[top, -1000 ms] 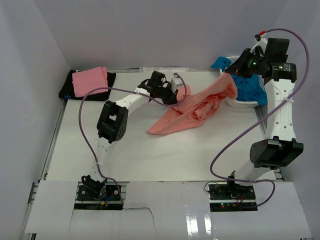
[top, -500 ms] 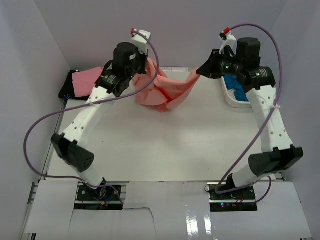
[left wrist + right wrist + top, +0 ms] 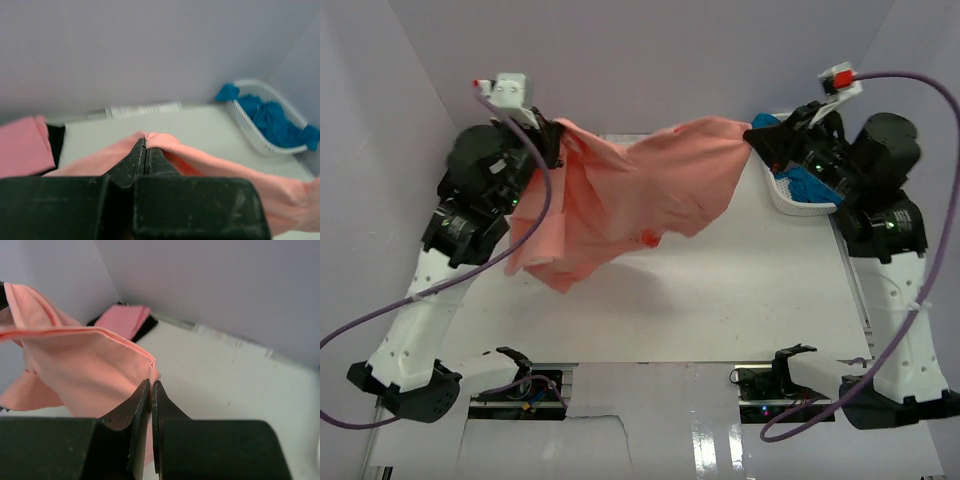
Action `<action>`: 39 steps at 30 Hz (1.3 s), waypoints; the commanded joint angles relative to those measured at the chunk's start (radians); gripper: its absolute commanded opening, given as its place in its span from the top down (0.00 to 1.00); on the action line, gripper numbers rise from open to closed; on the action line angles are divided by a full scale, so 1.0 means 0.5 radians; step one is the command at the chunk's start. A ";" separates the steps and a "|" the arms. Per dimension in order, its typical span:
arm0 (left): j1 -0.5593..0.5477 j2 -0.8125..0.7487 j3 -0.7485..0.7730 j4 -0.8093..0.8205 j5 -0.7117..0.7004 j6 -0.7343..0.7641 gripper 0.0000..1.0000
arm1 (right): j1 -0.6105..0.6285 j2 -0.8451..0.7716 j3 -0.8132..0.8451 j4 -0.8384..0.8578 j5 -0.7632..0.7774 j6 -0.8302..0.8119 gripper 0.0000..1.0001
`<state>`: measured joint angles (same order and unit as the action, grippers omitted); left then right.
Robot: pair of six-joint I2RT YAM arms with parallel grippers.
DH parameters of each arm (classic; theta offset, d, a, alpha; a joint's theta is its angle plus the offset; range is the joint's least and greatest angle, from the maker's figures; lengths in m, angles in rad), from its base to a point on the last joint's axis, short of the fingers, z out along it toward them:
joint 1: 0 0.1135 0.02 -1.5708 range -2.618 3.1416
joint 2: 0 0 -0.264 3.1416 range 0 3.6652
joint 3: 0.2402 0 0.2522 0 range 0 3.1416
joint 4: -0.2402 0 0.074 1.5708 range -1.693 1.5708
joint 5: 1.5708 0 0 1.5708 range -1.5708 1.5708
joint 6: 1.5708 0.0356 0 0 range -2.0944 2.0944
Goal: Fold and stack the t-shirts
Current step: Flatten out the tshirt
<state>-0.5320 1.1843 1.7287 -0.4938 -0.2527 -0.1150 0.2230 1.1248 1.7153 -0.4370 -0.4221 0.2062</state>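
Note:
The large salmon-coral t-shirt [image 3: 620, 195] hangs stretched in the air between both arms, high over the table. My left gripper [image 3: 558, 135] is shut on its left corner, and in the left wrist view the cloth [image 3: 210, 160] folds over the closed left gripper [image 3: 145, 142]. At the other end my right gripper [image 3: 752, 135] is shut on the right corner; the right wrist view has the shirt [image 3: 80, 365] pinched in the right gripper [image 3: 151, 383]. A folded pink t-shirt [image 3: 122, 319] lies on a black one [image 3: 145, 330] at the far left. Blue t-shirts [image 3: 272, 120] fill the basket.
The white lattice basket [image 3: 790, 200] stands at the far right of the table, close to my right arm. The pink and black stack [image 3: 25, 150] sits in the far left corner. Grey walls enclose the white table [image 3: 720, 300] on three sides.
Both arms rose and spread apart, lifting the salmon shirt off the table and pulling it out wide. The left gripper swung up and to the left; the right one rose and moved slightly left.

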 commanded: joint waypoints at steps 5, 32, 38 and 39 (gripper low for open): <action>0.005 0.365 -0.864 0.242 0.593 -0.393 1.00 | -0.022 0.235 -0.381 -0.233 0.298 0.078 0.92; 0.785 0.862 -1.089 0.285 1.024 -0.792 0.02 | -0.247 0.410 -0.301 -0.593 0.669 -0.001 0.92; 0.824 1.058 -0.948 0.113 1.076 -0.880 0.03 | -0.256 0.398 -0.323 -0.589 0.672 0.002 0.92; 0.834 1.083 -0.939 0.107 1.100 -0.899 0.03 | -0.256 0.395 -0.323 -0.589 0.666 0.002 0.92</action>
<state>-0.1280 1.7145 1.2118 -0.4011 0.2493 -0.5220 0.1028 1.3491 1.5536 -0.7559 -0.0921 0.2241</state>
